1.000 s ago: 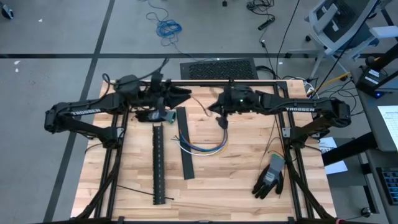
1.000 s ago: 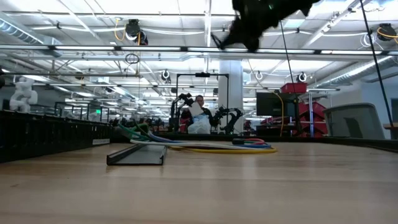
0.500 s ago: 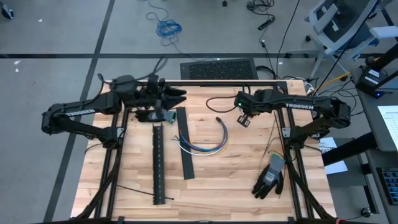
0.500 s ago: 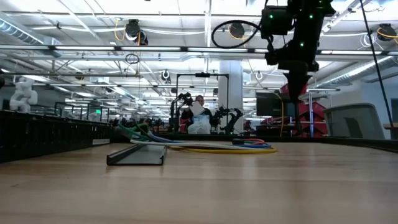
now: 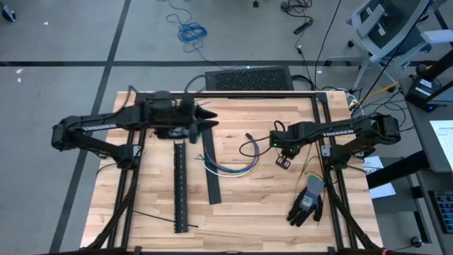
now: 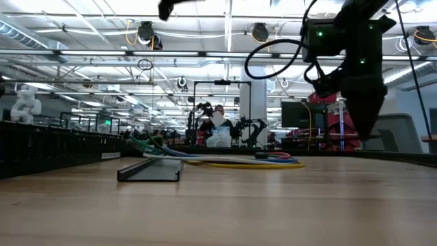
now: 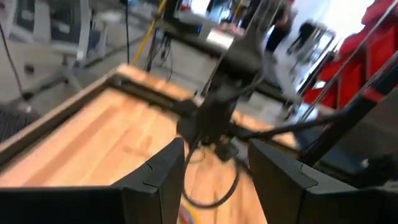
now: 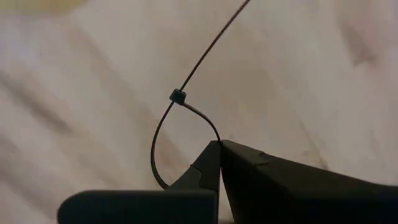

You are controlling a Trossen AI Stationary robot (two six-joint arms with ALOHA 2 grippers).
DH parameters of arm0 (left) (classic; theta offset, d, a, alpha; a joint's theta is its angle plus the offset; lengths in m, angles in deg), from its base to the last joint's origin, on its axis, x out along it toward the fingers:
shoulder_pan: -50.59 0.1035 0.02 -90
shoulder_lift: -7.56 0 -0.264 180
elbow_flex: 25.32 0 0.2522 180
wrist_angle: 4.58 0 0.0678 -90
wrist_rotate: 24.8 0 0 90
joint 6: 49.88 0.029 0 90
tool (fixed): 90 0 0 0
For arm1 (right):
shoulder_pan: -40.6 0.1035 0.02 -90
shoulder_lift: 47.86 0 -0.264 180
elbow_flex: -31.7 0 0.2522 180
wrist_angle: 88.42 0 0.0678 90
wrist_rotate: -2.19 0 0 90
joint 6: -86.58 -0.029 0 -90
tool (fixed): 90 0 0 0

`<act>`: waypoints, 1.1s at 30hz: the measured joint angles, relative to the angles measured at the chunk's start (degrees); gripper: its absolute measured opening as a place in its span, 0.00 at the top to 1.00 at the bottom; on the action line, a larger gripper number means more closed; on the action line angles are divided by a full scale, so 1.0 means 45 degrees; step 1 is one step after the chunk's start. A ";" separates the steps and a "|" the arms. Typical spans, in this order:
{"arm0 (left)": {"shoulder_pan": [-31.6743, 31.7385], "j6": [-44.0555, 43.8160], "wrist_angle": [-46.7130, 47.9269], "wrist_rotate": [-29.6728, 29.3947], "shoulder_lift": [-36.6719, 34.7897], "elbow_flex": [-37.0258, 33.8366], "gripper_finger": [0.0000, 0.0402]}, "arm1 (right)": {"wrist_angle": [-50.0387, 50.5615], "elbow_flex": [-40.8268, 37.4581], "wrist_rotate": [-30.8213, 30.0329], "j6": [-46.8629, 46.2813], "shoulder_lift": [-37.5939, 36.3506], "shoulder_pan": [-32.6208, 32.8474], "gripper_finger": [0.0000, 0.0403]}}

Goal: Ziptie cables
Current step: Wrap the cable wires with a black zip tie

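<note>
The bundle of thin blue, white and yellow cables lies on the pale wooden plank surface in a shallow U. Its long axis runs across the surface from left to right. One end curls up to a small dark connector, which points toward the far edge; the other end fans out beside a flat black plastic strip.

The right pincer hangs just right of the cables' curled end, nearer the front edge than the connector. Its fingers are pressed fully together on a thin black zip tie, which loops through its own small square head. In the high view the arm's own black cable arcs out from this pincer toward the connector.

The left pincer hovers just left of the table's middle, beyond the fanned ends and well apart from them. Its fingers stand about half apart with nothing between them. Below it a long black perforated rail runs toward the front edge.

White lettering on the right arm reads "TROSSEN". A dark work glove lies in front of the right pincer.
</note>
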 joint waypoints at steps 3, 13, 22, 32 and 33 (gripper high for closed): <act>0.0000 0.0054 -0.0041 0.0015 0.1246 0.0000 0.57 | -0.0728 -0.0012 -0.0896 -0.0808 -0.0223 -0.0230 1.00; 0.0102 0.1288 -0.1281 0.0933 0.6401 0.0176 0.57 | -0.2117 -0.0013 -0.1772 -0.0794 -0.2917 -0.1556 1.00; 0.0097 0.5258 0.0614 0.1645 1.0340 0.4083 0.57 | -0.2244 -0.0013 -0.1720 -0.0644 -0.5918 -0.1787 1.00; 0.0581 -0.1257 0.5307 0.0335 1.4826 1.0974 0.57 | -0.2345 -0.0008 -0.0980 -0.0684 -0.7277 -0.1753 1.00; 0.0597 -0.2056 0.5485 0.0186 1.5010 1.1374 0.57 | -0.2391 -0.0008 -0.0984 -0.0630 -0.7313 -0.1756 1.00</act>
